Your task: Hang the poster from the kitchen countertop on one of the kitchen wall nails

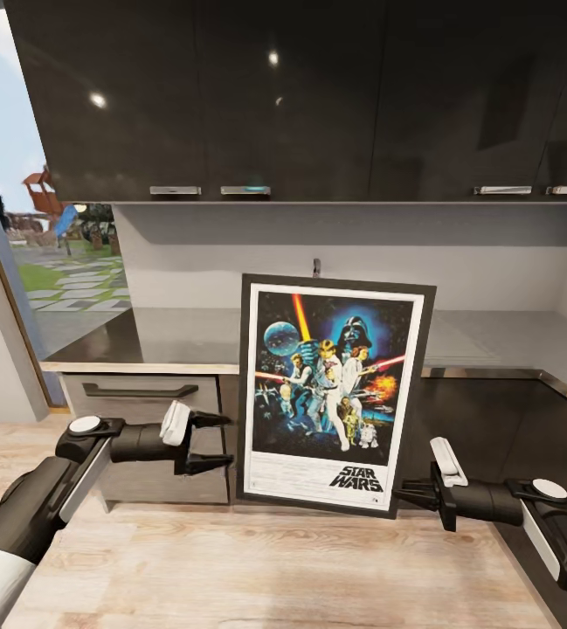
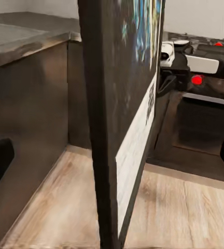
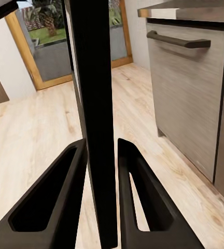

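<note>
At far left, a wood-framed glass door [image 1: 3, 262] is seen, giving onto a garden. Beside it, a brushed-metal drawer front with a dark bar handle [image 1: 140, 390] sits under the long grey stainless-steel worktop [image 1: 169, 336], which runs along the pale wall beneath glossy dark upper cabinets [image 1: 300, 96].

The left hand [image 1: 217, 441] is held just beside the poster's left edge with its two black fingers spread apart, empty and not touching the frame.

The upright rectangular Star Wars poster with thin black frame and white border [image 1: 335, 393] is held off the worktop, in front of the cabinet fronts and above the light wooden floor [image 1: 257, 568], tilted slightly. Its top edge overlaps the worktop's back wall, where a small wall nail shows just above it.

The right hand [image 1: 403, 496] is closed on the poster's lower right edge; in the right wrist view, the frame edge [image 3: 94, 104] is seen clamped between the two black fingers [image 3: 55, 197].

At right, dark lower cabinet fronts [image 1: 493, 428] stand close behind the right arm. Open floor lies below the poster.
</note>
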